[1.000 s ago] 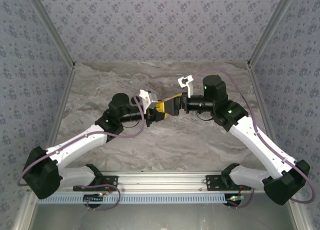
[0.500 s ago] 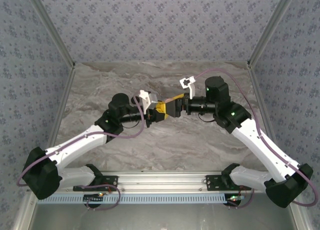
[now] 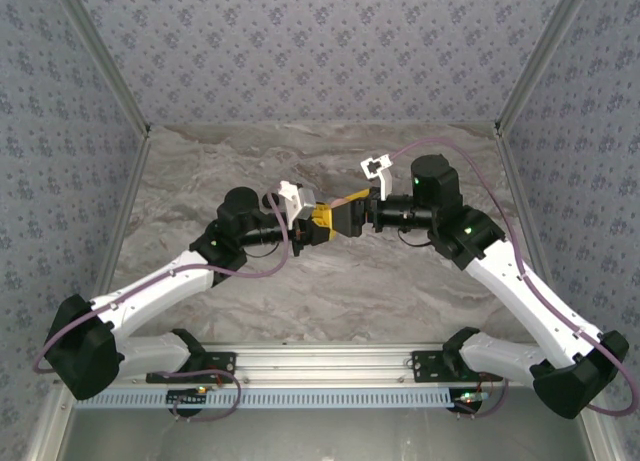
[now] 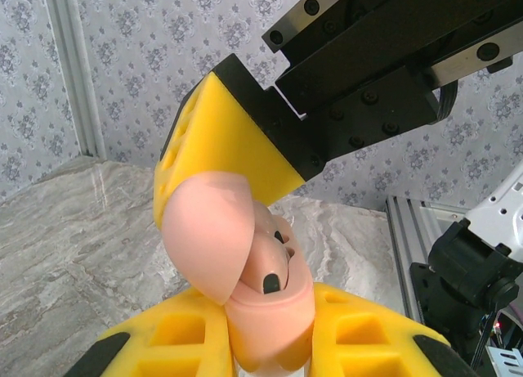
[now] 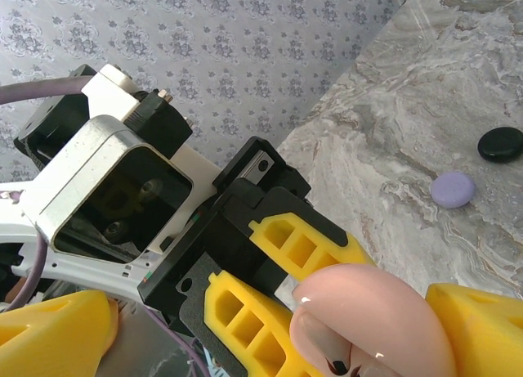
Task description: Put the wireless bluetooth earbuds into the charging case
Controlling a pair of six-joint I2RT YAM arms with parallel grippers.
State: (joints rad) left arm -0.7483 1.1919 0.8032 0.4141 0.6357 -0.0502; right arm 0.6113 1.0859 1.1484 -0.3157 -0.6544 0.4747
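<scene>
Gripping the open pink charging case point(image 4: 270, 320) aloft in the narrow left gripper point(image 4: 270, 343), earbuds point(image 4: 274, 271) apparently seated inside; straddling its lid point(image 4: 204, 230) with the wide-spread right gripper point(image 5: 274, 328); risking dislodging the case through off-centre pressing.

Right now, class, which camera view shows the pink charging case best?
Left wrist: the pink charging case sits central, lid open, inside showing. Right wrist shows its lid's domed back, cropped below. Top external leaves it too small to judge.
</scene>
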